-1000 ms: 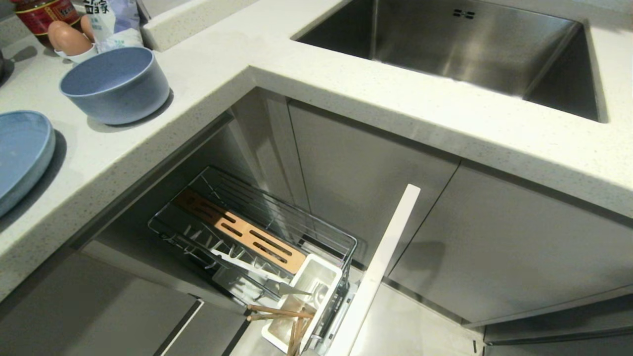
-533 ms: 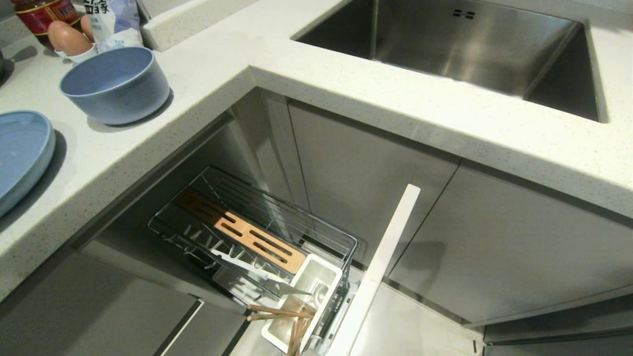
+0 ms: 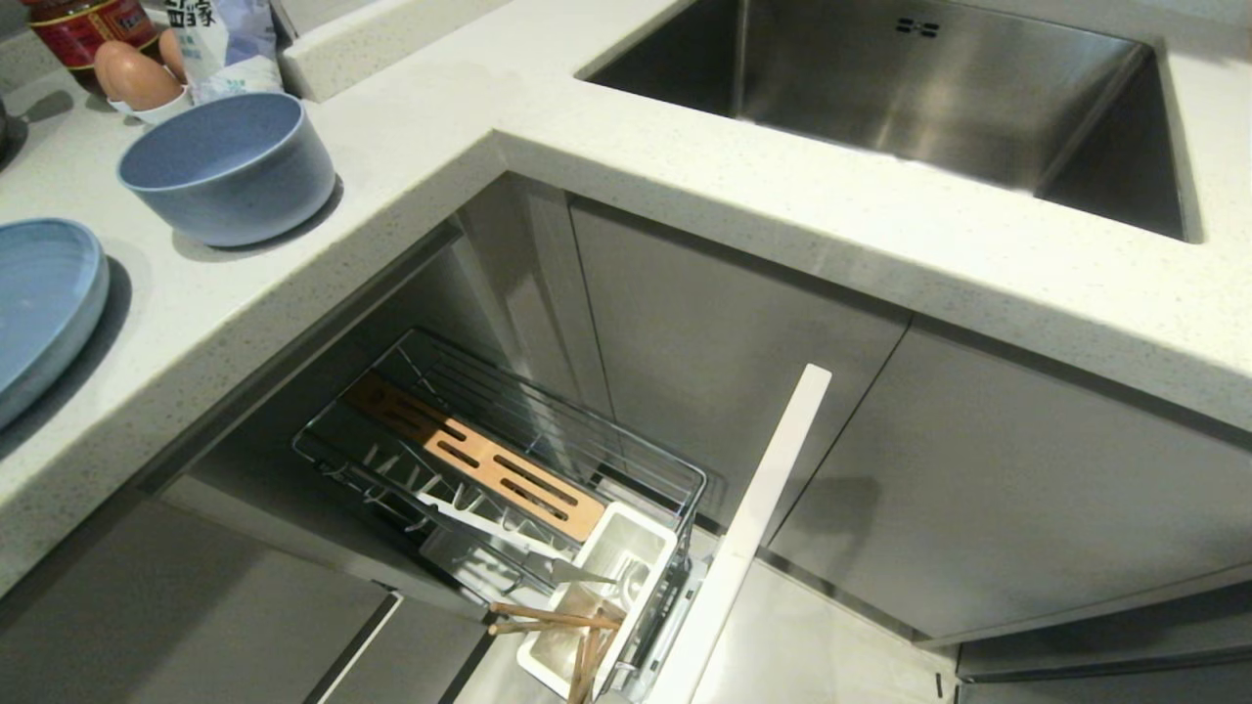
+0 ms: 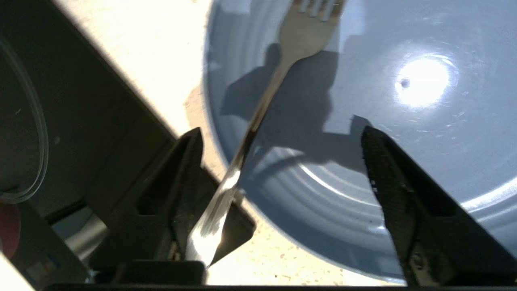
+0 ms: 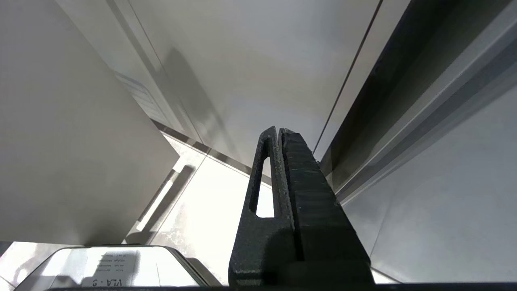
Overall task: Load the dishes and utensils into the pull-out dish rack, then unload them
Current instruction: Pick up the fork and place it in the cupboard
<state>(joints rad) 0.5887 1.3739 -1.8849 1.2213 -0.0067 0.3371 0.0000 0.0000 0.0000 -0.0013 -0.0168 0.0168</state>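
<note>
The white speckled counter (image 3: 411,147) wraps around the steel sink (image 3: 929,88) at the far right, and below its corner the pull-out dish rack (image 3: 509,469) stands drawn out, its wire slots bare. On the counter's left side sits the light blue plate (image 3: 44,293), with the light blue bowl (image 3: 230,166) just beyond it, farther back. Down at the near end of the rack, the wooden chopsticks (image 3: 553,618) lie across the white cutlery box (image 3: 626,548).

Over to the left wrist view now: the left gripper (image 4: 282,161) hovers over the plate (image 4: 404,101), jaws spread wide, and a silver fork (image 4: 262,105) lies with its tines on the plate, its handle reaching out over the rim and resting against one finger (image 4: 181,169). Nothing is clamped; the fork looks released. The right gripper (image 5: 280,169) hangs low beside the cabinet fronts, jaws pressed together, idle.

The unloading looks well along, with only the chopsticks left. A clean job here means lifting straight away from the fork so that finger does not drag the handle off the rim, then heading down for the chopsticks.
</note>
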